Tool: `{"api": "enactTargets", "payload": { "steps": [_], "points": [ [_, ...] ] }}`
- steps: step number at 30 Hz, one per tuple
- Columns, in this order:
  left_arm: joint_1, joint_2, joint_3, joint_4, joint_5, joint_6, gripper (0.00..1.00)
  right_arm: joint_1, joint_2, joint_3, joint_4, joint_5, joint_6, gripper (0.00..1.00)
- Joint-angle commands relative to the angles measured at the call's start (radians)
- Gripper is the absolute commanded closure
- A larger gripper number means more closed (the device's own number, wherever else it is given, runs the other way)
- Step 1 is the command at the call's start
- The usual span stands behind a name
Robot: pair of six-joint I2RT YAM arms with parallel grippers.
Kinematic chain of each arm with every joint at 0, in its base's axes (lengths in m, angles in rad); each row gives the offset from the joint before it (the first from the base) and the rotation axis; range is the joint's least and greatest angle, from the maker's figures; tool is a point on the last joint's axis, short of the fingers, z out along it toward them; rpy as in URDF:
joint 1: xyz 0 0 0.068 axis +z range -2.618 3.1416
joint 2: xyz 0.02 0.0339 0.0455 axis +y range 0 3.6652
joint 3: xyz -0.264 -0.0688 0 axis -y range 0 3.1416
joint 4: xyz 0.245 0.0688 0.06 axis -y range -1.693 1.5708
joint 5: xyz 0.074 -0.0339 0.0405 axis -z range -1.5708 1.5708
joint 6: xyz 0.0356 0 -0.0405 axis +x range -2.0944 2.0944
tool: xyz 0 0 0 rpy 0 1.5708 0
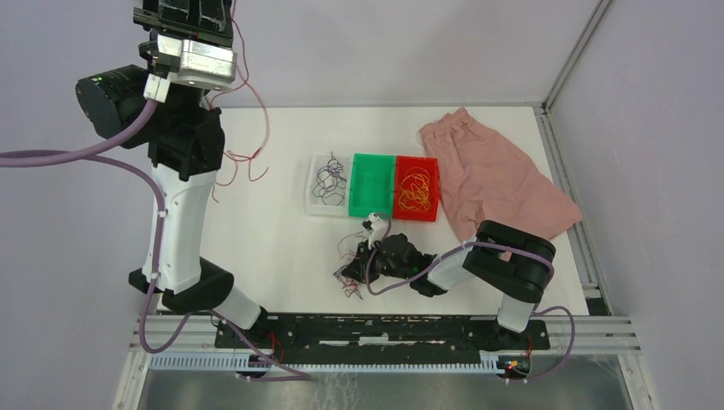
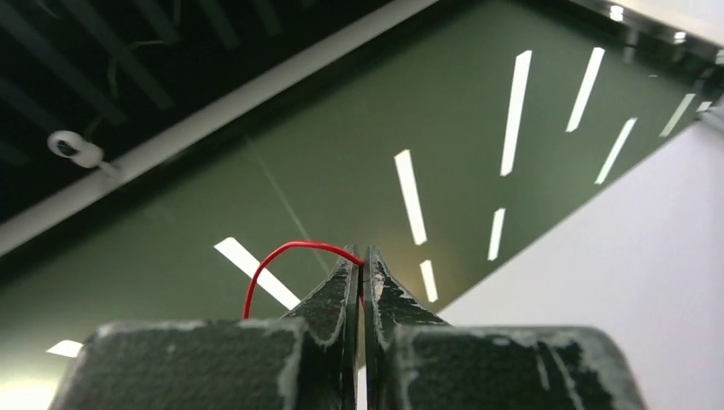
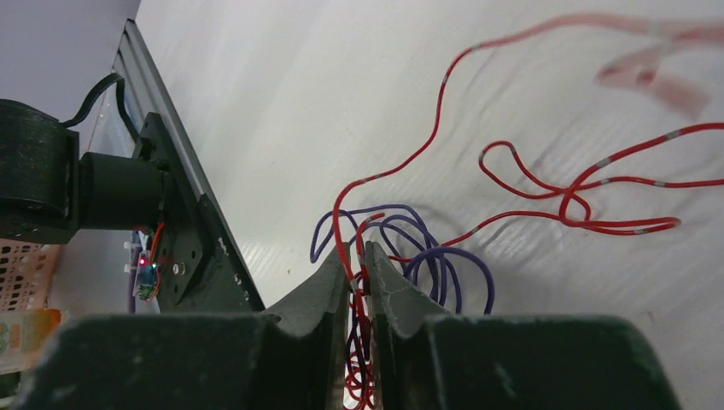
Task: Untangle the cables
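My left gripper is shut on a thin red cable that arcs out to the left of its tips. That arm is raised high at the back left, and the red cable hangs from it down to the table. A tangle of red and purple cables lies in front of the trays. My right gripper is low over this tangle. Its jaws stand close together, with red cable and purple cable strands pinched between them. More red cable trails off toward the trays across the table.
Three trays stand in a row: a clear tray holding purple wires, a green tray, and a red tray holding orange-yellow wires. A pink cloth lies at the right. The black base rail runs along the near edge.
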Motion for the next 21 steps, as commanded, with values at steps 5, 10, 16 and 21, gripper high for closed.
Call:
{"api": "enactTargets", "payload": {
  "steps": [5,10,16,21],
  "points": [
    [-0.001,-0.041,-0.008,0.006,-0.026,0.066,0.97,0.012,-0.018,-0.003,0.011,0.046,-0.005,0.75],
    [-0.001,-0.174,-0.318,-0.122,0.107,-0.018,0.97,0.014,-0.134,0.044,-0.099,-0.028,-0.065,0.54],
    [-0.003,-0.238,-0.508,-0.256,0.249,-0.119,0.97,0.012,-0.334,0.117,-0.302,-0.049,-0.142,0.4],
    [-0.021,-0.216,-0.541,-0.393,0.377,-0.252,0.97,0.006,-0.46,0.161,-0.451,-0.028,-0.202,0.39]
  ]
}}
